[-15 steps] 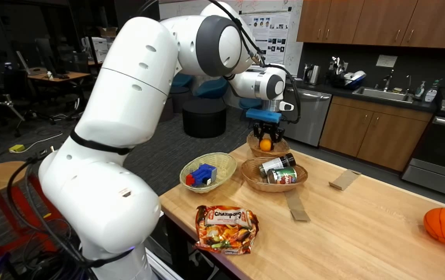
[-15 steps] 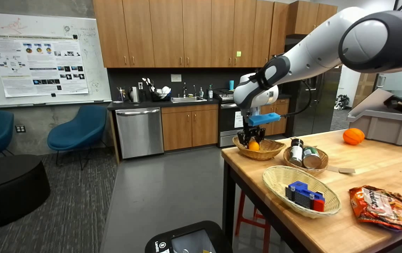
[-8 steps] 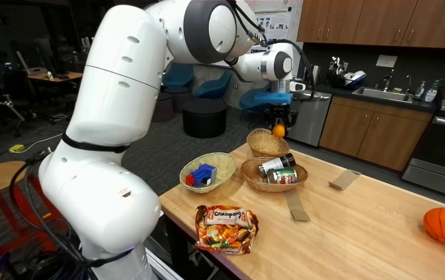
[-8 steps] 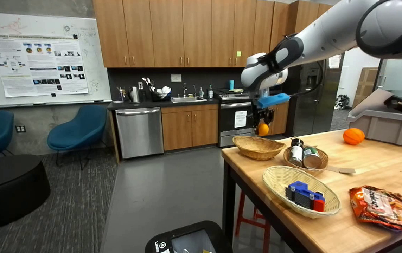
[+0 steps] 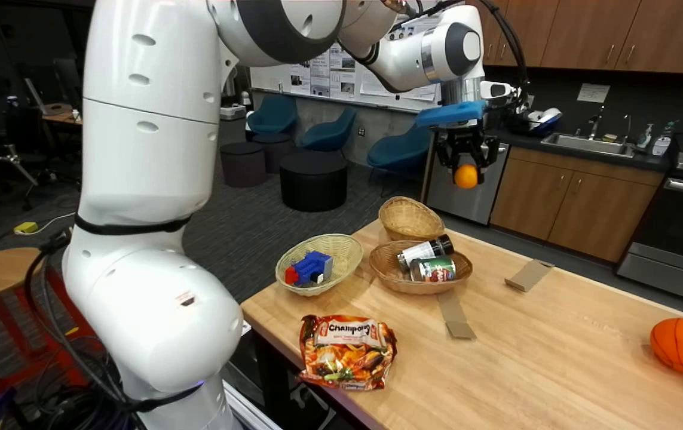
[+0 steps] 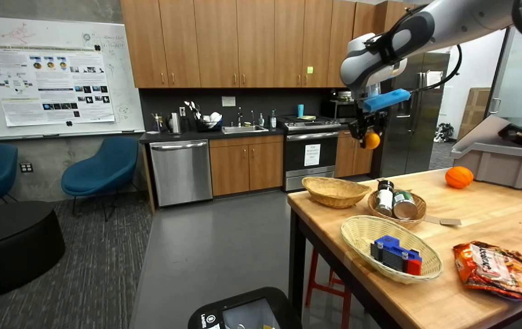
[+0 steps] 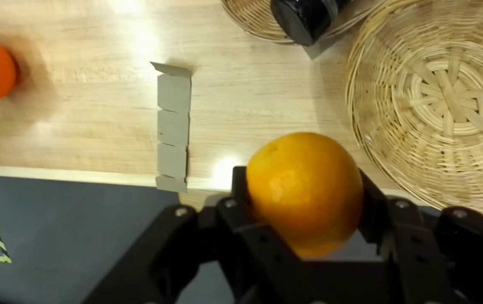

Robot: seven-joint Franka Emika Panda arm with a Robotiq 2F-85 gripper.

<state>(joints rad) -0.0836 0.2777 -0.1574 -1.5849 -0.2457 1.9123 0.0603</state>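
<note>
toy (image 5: 312,267) in pale basket (image 5: 344,254); bottle (image 5: 419,254) plus green jar or can (image 5: 437,270) lying in brown basket (image 5: 422,288). orange (image 7: 304,181) pinched by gripper (image 5: 468,175), hanging in the air; we see it higher than corner basket (image 5: 410,219) and off to its side. a second ago we had the orange down inside that corner basket; now it's lifted out, other baskets unchanged.
</note>
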